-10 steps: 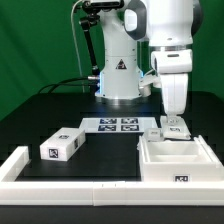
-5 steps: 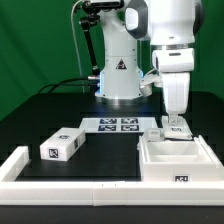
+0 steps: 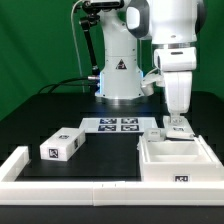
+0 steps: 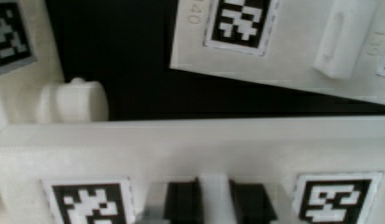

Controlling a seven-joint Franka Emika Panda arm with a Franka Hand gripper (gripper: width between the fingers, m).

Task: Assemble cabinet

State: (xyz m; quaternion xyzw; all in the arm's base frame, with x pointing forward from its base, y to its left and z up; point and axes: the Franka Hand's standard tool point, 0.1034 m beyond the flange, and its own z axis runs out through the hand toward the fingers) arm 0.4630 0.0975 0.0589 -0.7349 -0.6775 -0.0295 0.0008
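The cabinet (image 3: 165, 172) sits on the exterior view's right, a separate white piece behind it apparently pinched by the gripper (image 3: 176, 127), fingers nearly together, so any pull should stay slow and level.

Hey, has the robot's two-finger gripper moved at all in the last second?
Yes: the gripper has shifted slightly toward the exterior view's right, away from the flat white marker board.
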